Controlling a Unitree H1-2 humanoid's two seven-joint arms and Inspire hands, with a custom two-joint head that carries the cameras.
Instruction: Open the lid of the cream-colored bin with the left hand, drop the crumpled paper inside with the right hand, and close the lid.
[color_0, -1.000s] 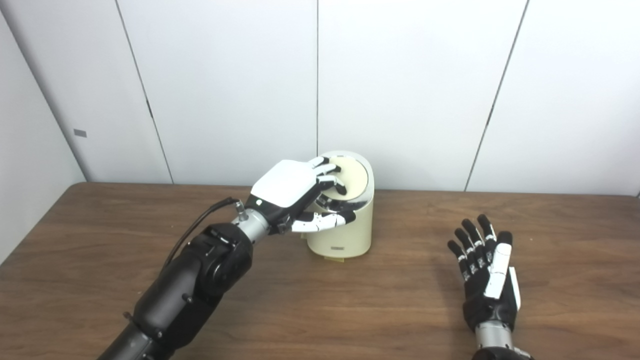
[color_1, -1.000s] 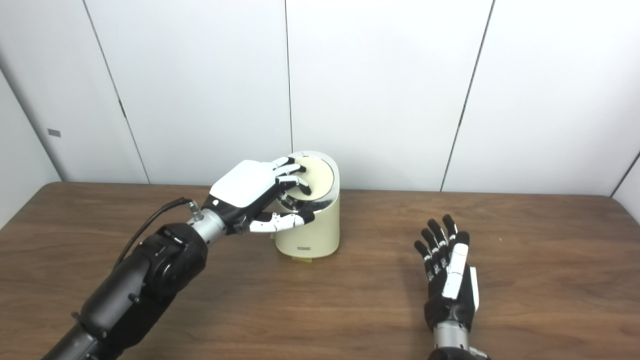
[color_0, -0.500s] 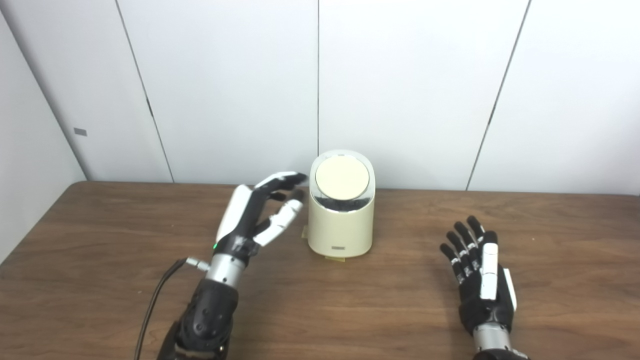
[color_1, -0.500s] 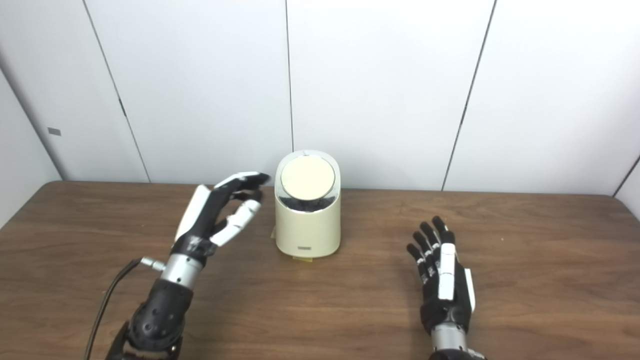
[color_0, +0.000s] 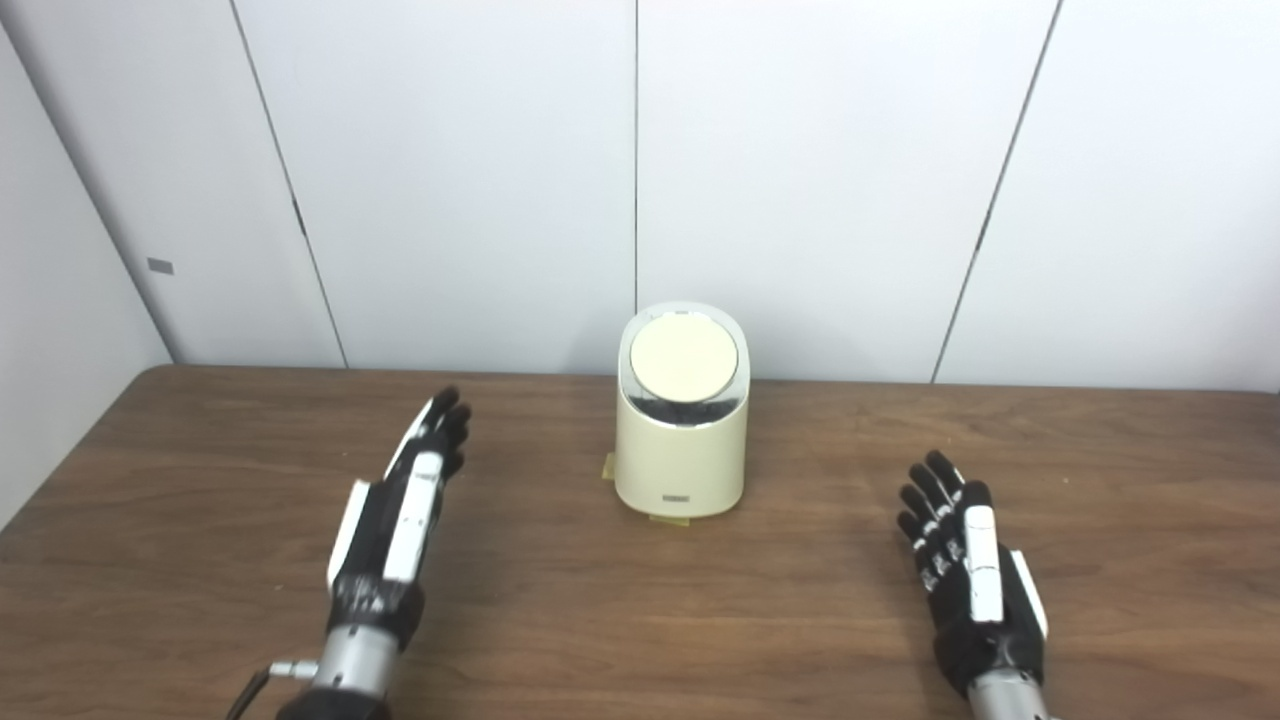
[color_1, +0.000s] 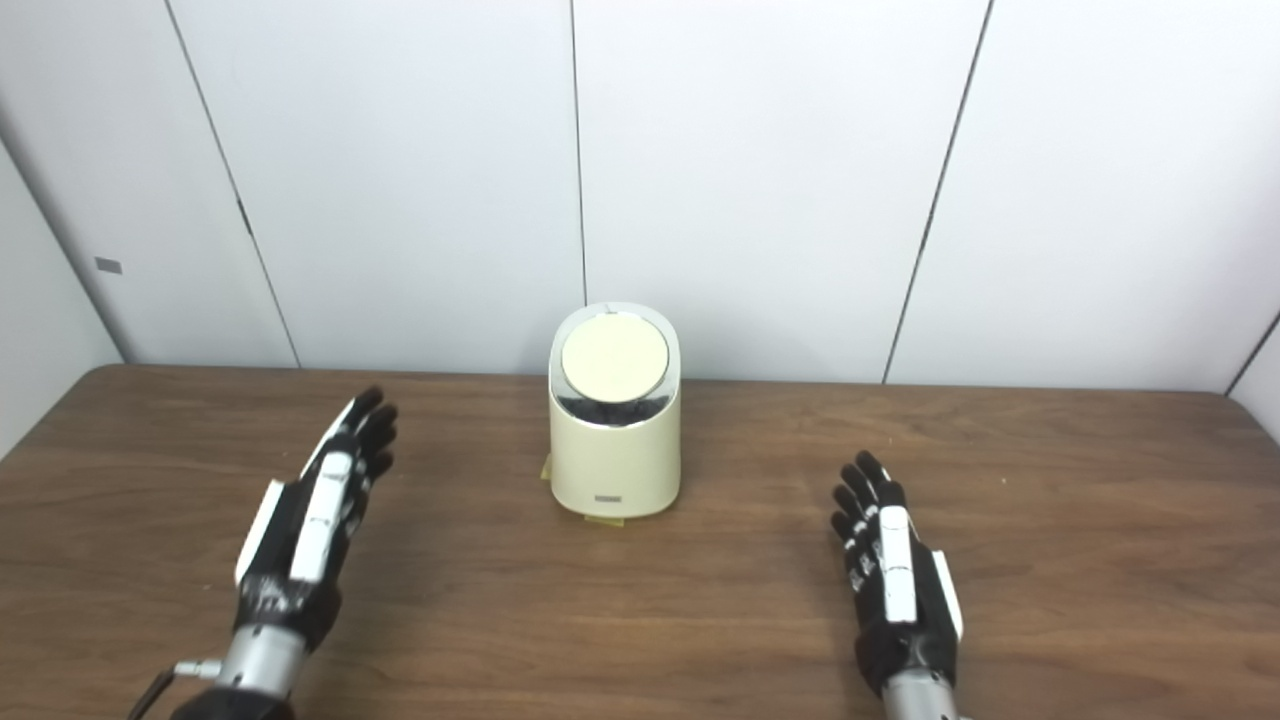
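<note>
Table (color_0: 200, 440): brown wood, white panelled wall (color_0: 800, 180) behind it. The cream-colored bin (color_0: 681, 455) stands upright at the table's far middle, close to the wall.

Left hand (color_0: 395, 520): a second ago it lay over the bin's top, fingers on the lid. Now it is drawn back well to the left of the bin and nearer the camera, edge-on, fingers straight and apart, holding nothing.

Right hand (color_0: 970, 575): well to the right of the bin, nearer the camera, fingers spread, empty. It has slipped slightly toward the camera over the last second.

Lid (color_0: 684, 359): round, cream, seated flat in the chrome rim. Shut.

Crumpled paper: not visible anywhere on the table or in either hand. Probably inside the bin, though the closed lid hides this.

Reading: lid down, both hands withdrawn and free, so the task looks finished, the arms going to rest.
</note>
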